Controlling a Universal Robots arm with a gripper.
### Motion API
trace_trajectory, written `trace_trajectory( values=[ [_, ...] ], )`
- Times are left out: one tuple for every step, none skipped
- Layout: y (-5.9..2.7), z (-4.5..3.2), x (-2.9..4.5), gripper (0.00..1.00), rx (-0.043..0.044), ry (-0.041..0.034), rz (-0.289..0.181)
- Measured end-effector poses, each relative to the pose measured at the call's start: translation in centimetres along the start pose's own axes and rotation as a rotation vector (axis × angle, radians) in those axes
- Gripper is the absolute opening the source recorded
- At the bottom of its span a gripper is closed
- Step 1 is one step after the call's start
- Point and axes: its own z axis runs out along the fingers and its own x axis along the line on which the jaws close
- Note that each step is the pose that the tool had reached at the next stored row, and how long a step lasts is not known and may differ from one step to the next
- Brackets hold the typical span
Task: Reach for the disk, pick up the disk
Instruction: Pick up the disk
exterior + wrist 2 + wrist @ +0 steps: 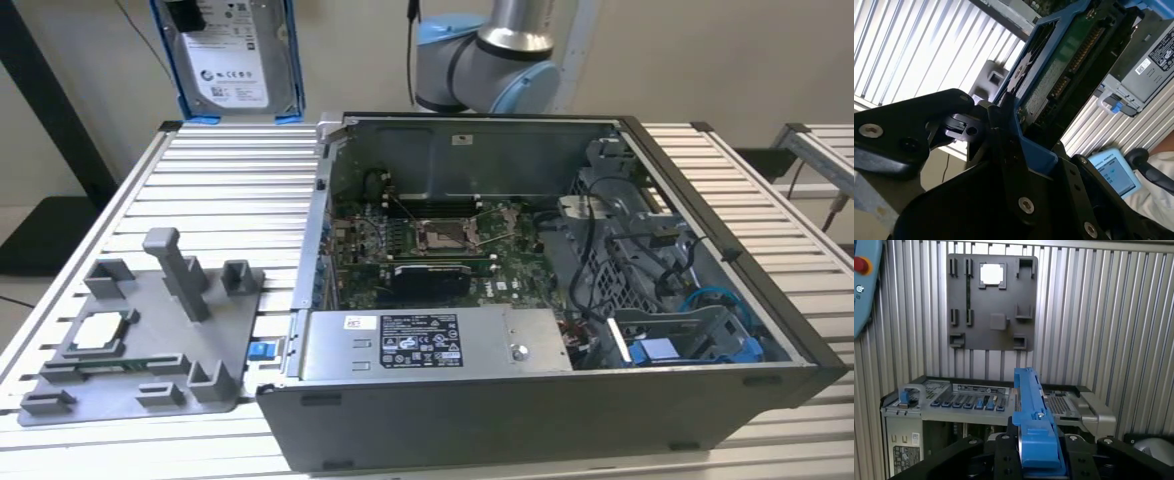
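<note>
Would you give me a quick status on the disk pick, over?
Gripper shut on the disk at its blue bracket. Disk upright, held above the table. Nothing in its way.

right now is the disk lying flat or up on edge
On edge. In the exterior view the disk stands upright, label facing out; in the first wrist view its blue bracket sits clamped in the end effector.

Open computer case (pixel 534 410) sits beside grey fixture plate (pixel 144 347).

The disk (pixel 238 60) hangs above the table (pixel 227 180), fixture plate (pixel 134 372) beside computer case (pixel 534 420).
</note>
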Motion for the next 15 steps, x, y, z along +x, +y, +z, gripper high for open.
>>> trace_trajectory(
  values=[
    [-0.28, 0.03, 0.01, 0.00, -0.0001, 0.0000, 0.000],
    [-0.55, 0.07, 0.02, 0.00, -0.0001, 0.0000, 0.000],
    [-0.81, 0.11, 0.03, 0.00, -0.0001, 0.0000, 0.000],
    [-1.10, 0.14, 0.04, 0.00, -0.0002, 0.0000, 0.000],
    [-1.38, 0.18, 0.05, 0.00, -0.0002, 0.0000, 0.000],
    [-1.62, 0.21, 0.06, 0.00, -0.0003, 0.0000, 0.000],
    [-1.90, 0.25, 0.07, 0.00, -0.0004, 0.0000, 0.000],
    [-2.15, 0.28, 0.08, 0.00, -0.0004, 0.0000, 0.000],
    [-2.42, 0.31, 0.09, 0.00, -0.0005, 0.0001, 0.000],
    [-2.68, 0.35, 0.10, 0.00, -0.0005, 0.0000, 0.000],
    [-2.93, 0.38, 0.11, 0.00, -0.0005, -0.0001, 0.000],
    [-3.19, 0.41, 0.12, 0.00, -0.0005, 0.0000, 0.000],
    [-3.46, 0.45, 0.13, 0.00, -0.0006, 0.0000, 0.000],
    [-3.73, 0.48, 0.14, 0.00, -0.0006, 0.0000, 0.000],
    [-4.01, 0.52, 0.15, 0.00, -0.0006, -0.0001, 0.000]
  ],
)
